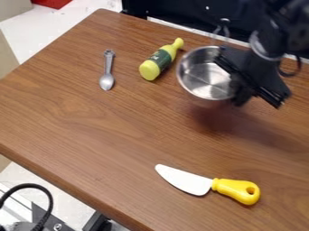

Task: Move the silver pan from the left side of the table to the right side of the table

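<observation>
The knife (pixel 208 184) lies well apart from the pot (pixel 202 79), which we see tilted beside the bottle (pixel 161 60), likely because the hand (pixel 236 82) grips it at one side.

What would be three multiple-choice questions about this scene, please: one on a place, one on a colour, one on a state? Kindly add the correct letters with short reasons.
1. What lies between the spoon and the metal pot?
A) a fork
B) a bottle
C) a cup

2. What colour is the handle of the knife?
A) yellow
B) red
C) blue

3. How is the pot beside the black gripper turned?
A) mouth down, only its base in sight
B) hidden under a lid
C) mouth open to view

Key:
1 B: the bottle has the spoon on one side and the pot on the other.
2 A: a yellow handle joins the white blade.
3 C: its shiny inside can be seen.
</observation>
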`<state>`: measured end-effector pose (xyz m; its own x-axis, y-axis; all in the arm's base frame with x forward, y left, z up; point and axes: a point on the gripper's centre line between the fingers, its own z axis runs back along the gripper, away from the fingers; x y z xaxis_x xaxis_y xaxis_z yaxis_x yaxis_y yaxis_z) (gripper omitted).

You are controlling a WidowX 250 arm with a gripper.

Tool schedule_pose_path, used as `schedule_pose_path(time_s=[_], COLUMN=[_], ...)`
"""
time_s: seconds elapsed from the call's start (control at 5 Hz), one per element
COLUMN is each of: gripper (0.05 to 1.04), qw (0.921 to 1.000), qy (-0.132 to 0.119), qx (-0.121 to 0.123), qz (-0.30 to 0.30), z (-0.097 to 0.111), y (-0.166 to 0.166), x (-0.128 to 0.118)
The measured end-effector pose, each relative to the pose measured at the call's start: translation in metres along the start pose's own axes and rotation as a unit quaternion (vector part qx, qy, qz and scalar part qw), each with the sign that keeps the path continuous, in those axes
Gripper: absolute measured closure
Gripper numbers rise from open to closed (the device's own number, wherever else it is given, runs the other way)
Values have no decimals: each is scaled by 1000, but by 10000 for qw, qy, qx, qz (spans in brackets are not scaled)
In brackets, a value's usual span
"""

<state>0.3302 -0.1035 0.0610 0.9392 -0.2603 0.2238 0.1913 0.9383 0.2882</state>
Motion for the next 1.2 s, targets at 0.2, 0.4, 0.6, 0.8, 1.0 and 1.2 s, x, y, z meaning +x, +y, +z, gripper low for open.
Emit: schedule_pose_path(time_s=[0.2, 0.4, 0.6, 0.8, 1.0, 1.2], gripper=[1021, 1021, 1021, 1021, 1021, 1004], qw=[9990, 9968, 9941, 9916, 9907, 9886], qy=[3, 98, 187, 247, 214, 224], qx=[-125, -180, -428, -510, -649, -821], qz=[-427, -771, -979, -1162, -1180, -1244], z=[-3, -12, -10, -12, -8, -4], y=[-31, -60, -80, -94, -100, -104], x=[4, -2, 3, 5, 10, 13])
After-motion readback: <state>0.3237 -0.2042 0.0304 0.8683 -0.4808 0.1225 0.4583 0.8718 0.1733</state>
